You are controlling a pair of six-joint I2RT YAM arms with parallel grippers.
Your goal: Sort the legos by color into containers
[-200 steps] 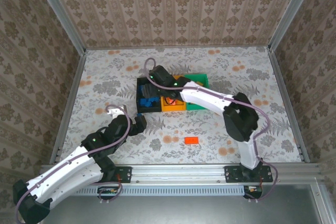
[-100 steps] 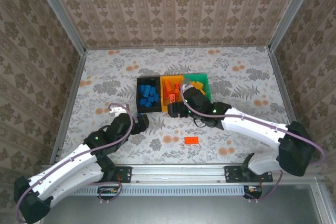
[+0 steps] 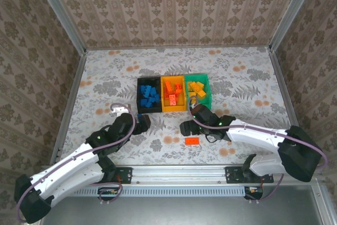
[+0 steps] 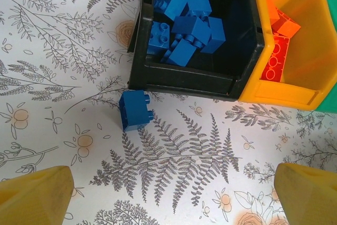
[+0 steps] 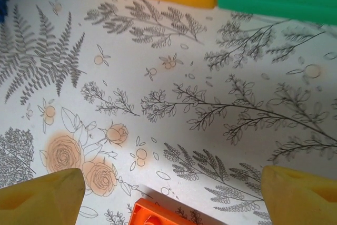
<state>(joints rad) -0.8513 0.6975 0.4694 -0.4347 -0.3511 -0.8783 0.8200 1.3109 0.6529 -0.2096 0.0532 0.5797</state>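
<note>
Your right gripper [image 3: 185, 128], the nearer one, hovers empty with jaws wide just beyond the orange brick [image 3: 191, 140], which lies on the worktop [image 3: 253, 77] toward the arm bases [image 3: 244, 174], long axis running left to right.

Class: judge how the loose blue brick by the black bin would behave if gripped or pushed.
The blue brick looks like stiff moulded plastic, so it probably won't flex. Its flat blocky sides suggest it slides, not rolls. Small, so likely light.

Three bins line the worktop [image 3: 105, 77]: black bin [image 3: 139, 93], orange-yellow bin [image 3: 174, 109], green bin [image 3: 207, 89]. Two loose bricks: blue brick [image 4: 135, 110] just beside the black bin, red-orange brick [image 3: 191, 140] farther off.
</note>
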